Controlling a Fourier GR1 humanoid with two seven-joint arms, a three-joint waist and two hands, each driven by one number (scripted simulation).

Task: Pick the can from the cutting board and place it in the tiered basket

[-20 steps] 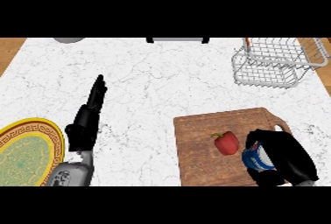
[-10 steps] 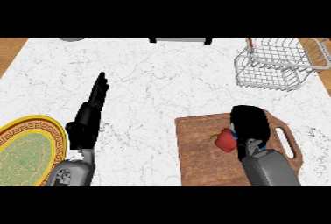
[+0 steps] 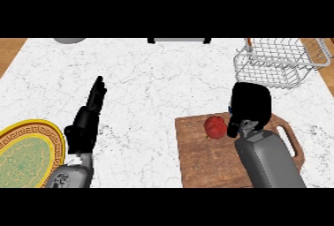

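My right hand (image 3: pixel 251 102) is curled round the can (image 3: pixel 230 108), of which only a thin blue sliver shows at the hand's left edge. The hand hangs over the far edge of the wooden cutting board (image 3: pixel 202 164), at the view's lower right. The white wire tiered basket (image 3: pixel 279 62) stands at the counter's far right corner, beyond the hand and a little to its right. My left hand (image 3: pixel 87 119) rests open on the counter at the left, fingers straight and pointing away.
A red fruit (image 3: pixel 215 126) lies on the board just left of my right hand. A yellow-rimmed green plate (image 3: pixel 20 155) sits at the lower left. A grey round object (image 3: pixel 69 40) and a dark object (image 3: pixel 179 40) show at the far edge.
My right hand, curled round the can, has moved from the board's right side up and away toward the basket. The left hand has not moved.
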